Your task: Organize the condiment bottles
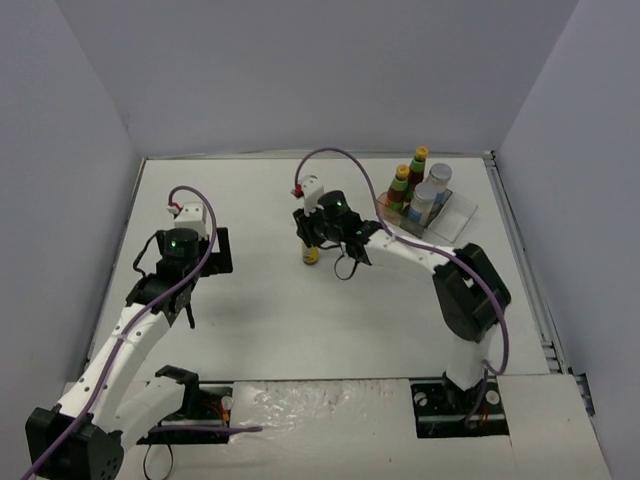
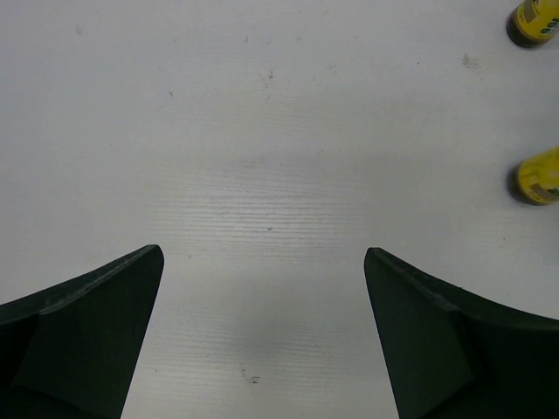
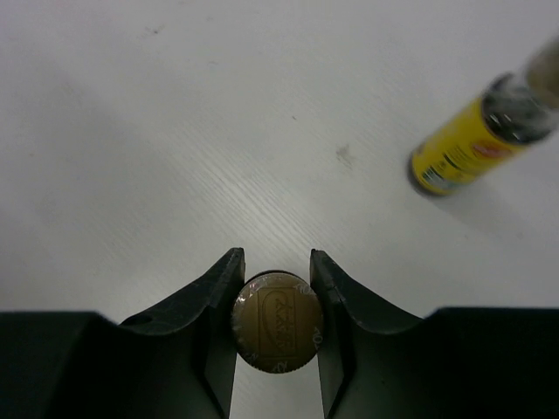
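Observation:
My right gripper (image 3: 275, 255) is shut on the brown round cap of a slim yellow-labelled bottle (image 3: 278, 323), which is held up off the table. A second slim yellow-labelled bottle (image 3: 463, 148) stands apart, up and to the right of it. In the top view my right gripper (image 1: 316, 230) is mid-table with a slim bottle (image 1: 311, 252) just below it. Two dark red bottles (image 1: 403, 185) and two white jars (image 1: 424, 200) stand in the clear tray (image 1: 458, 213). My left gripper (image 2: 262, 262) is open over bare table, with both slim bottles (image 2: 539, 176) at its right edge.
The tray stands at the far right of the table, close to the right wall. My left gripper (image 1: 215, 252) hangs over the left half of the white table. Grey walls enclose the table on three sides.

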### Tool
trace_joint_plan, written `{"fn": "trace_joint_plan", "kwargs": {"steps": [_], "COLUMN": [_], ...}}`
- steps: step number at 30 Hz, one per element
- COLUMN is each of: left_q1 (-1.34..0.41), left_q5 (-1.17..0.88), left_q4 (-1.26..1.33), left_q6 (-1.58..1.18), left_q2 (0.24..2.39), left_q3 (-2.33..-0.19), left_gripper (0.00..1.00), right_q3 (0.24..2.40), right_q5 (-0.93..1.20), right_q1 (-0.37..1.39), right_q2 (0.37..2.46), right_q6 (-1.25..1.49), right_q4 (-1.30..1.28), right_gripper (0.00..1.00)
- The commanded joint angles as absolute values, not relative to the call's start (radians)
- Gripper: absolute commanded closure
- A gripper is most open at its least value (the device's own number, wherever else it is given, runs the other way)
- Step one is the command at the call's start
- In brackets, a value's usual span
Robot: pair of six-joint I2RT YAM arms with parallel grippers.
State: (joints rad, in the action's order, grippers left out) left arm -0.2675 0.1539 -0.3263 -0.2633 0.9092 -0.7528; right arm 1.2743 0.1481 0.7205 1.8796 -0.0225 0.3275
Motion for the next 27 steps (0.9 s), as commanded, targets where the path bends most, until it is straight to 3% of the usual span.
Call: {"fn": "trace_joint_plan", "kwargs": {"steps": [1,9,14,20,27], "left_q1": [-0.275,-0.287,-0.297,-0.304,-0.305], "left_q5": [0.144,0.135,0.139,0.135,0.137], "left_q4": [-0.262,-0.262,-0.263,-0.262,-0.263], "left_q6": [-0.249,-0.249,-0.247,-0.245,-0.242], "left_q2": [0.910,0.925,0.926,0.927,0.919], "left_q3": [-0.772,-0.779,-0.779,-0.782,-0.781], "left_gripper": [0.03,0.03,0.03,0.03,0.03], "right_q3": [1.186,1.092,1.115,1.170,1.176], "right_q5": [0.071,-0.095,-0.174,-0.178,-0.157], "right_q1": [0.616,0.463,0.268,0.055,-0.059], "right_q2": [1.592,1.298,1.219,1.288,1.425], "right_q6": [-0.003,0.025,0.046,0.110,0.116], "right_q4": [0.338,0.153,0.073,0.090,0.276], "right_gripper": [1.00,1.00,1.00,1.00,1.00]}}
